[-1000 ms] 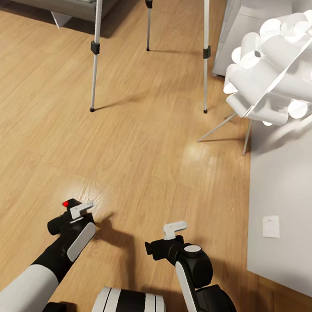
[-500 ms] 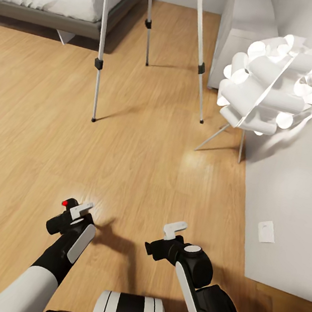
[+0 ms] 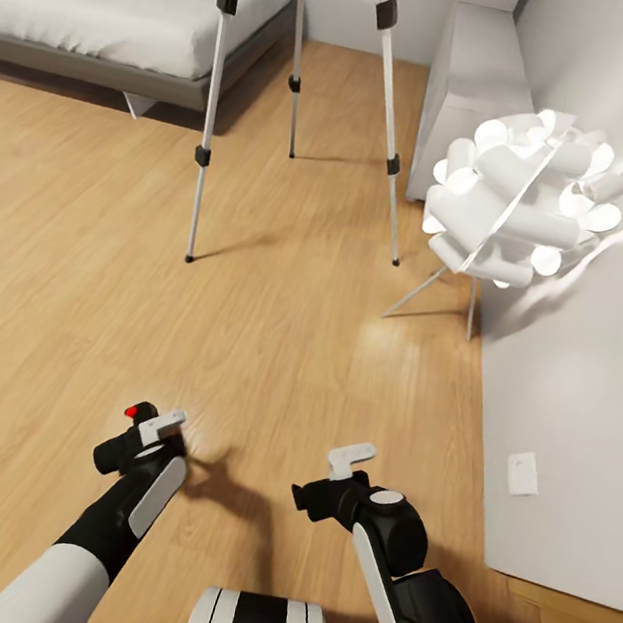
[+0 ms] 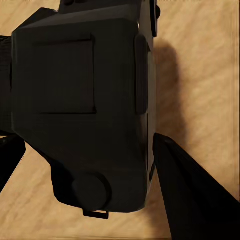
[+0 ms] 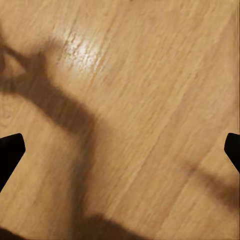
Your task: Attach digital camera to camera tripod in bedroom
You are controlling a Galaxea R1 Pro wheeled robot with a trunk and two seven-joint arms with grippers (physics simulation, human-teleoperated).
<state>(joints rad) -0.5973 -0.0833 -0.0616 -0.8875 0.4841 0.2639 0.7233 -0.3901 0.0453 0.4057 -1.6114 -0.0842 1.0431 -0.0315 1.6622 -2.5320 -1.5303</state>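
The digital camera [image 3: 137, 415], a small black box with a red dot, sits in my left gripper [image 3: 149, 423], low over the wood floor at the near left. In the left wrist view its matte-black body [image 4: 80, 105] lies between the two dark fingers [image 4: 195, 200], which are shut on it. The camera tripod [image 3: 208, 132] stands ahead on three silver legs with black joints, its head cut off by the top edge of the head view. My right gripper [image 3: 347, 462] hangs open over bare floor, and its fingertips [image 5: 10, 150] show far apart in the right wrist view.
A low white bed [image 3: 109, 4] lies at the far left behind the tripod. A glowing white sculptural floor lamp [image 3: 513, 198] stands to the right of the tripod, before a white cabinet [image 3: 471, 75]. The white wall [image 3: 581, 397] with a socket [image 3: 523, 474] runs along the right.
The whole head view has shifted: tripod, bed and lamp sit lower in the picture and more of the tripod's upper legs shows. Both arms hold the same pose.
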